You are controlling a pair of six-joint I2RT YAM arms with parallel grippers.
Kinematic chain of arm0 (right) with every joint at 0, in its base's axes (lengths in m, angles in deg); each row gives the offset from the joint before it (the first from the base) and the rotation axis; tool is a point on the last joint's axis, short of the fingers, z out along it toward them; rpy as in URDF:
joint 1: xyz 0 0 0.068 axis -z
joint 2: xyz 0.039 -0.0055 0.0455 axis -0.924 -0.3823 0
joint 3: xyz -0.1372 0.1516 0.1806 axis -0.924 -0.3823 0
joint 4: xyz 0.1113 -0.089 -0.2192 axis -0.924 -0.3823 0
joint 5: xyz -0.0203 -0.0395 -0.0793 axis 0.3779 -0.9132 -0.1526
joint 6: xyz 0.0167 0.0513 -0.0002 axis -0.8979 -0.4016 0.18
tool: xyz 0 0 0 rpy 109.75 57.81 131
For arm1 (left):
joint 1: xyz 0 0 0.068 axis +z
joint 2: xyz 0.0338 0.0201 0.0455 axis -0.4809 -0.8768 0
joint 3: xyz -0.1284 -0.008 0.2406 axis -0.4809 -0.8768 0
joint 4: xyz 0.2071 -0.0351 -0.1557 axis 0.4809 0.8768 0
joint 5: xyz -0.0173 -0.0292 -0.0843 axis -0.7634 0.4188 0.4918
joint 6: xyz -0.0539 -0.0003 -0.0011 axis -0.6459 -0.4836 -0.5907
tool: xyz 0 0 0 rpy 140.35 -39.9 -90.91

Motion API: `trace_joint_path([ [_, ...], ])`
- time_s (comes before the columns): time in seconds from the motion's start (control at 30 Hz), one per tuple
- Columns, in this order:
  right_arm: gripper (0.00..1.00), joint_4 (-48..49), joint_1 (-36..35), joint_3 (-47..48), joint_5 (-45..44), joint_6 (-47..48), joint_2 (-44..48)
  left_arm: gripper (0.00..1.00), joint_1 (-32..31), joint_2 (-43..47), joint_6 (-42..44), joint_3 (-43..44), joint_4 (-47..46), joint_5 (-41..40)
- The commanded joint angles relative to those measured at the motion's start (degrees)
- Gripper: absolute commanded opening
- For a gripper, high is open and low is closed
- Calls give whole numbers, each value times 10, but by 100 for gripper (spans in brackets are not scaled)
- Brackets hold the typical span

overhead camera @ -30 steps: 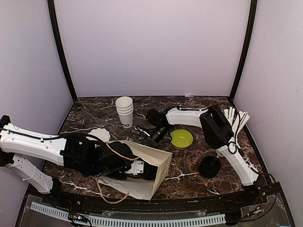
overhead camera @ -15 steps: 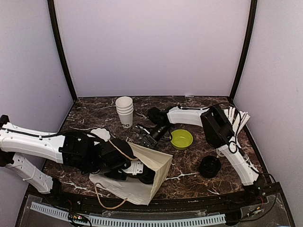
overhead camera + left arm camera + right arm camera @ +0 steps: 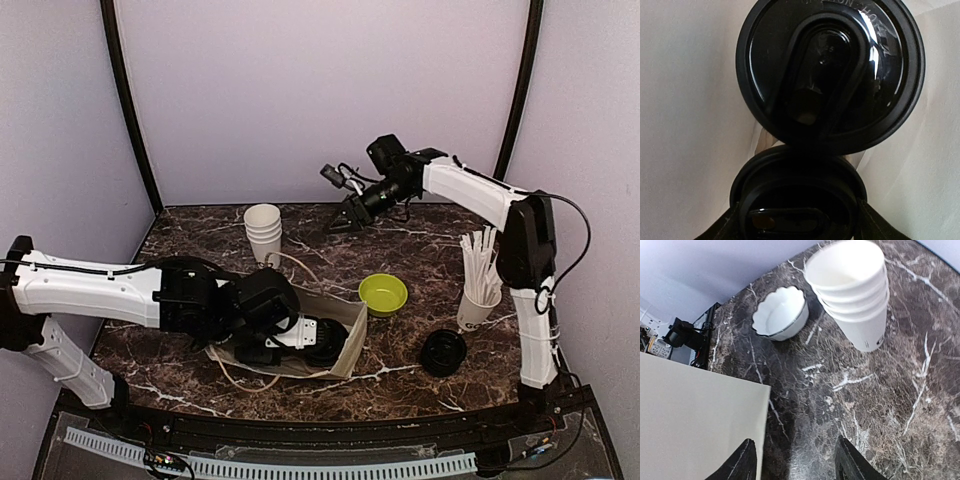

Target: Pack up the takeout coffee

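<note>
The beige paper bag (image 3: 340,322) lies on its side at the front of the table, and my left arm reaches into it. Inside, the left wrist view shows two takeout coffees from the lid end. One black lid (image 3: 830,70) rests deeper in the bag. The nearer lid (image 3: 797,192) sits between my left gripper's (image 3: 797,222) fingers, which press on both its sides. My right gripper (image 3: 346,216) hangs high near the back wall, open and empty. Seen from its wrist, the right gripper (image 3: 794,452) is above bare marble beside the bag's edge (image 3: 690,410).
A stack of lidless white cups (image 3: 263,234) stands at the back left, and a white scalloped bowl (image 3: 780,315) lies near it. A lime-green bowl (image 3: 383,294), a pile of black lids (image 3: 443,352) and a cup of white sticks (image 3: 478,290) occupy the right side.
My right arm rose from beside the bag to the back wall and its jaws opened. My left arm stayed nearly still in the bag, which shifted and lies flatter.
</note>
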Motion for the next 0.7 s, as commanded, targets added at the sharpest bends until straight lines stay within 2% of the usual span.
trace_joint_path([
  [0.0,54,-5,-10,-26,11,28,81,40,40,-21,-4,6,-13,71],
  [0.2,55,-26,8,-57,38,58,158,40,112,-48,-5,37,-40,182],
  [0.43,55,-89,22,-81,45,134,208,39,154,-167,-33,151,38,292],
  [0.67,55,-102,34,-137,58,171,257,38,161,-230,-64,207,85,299],
])
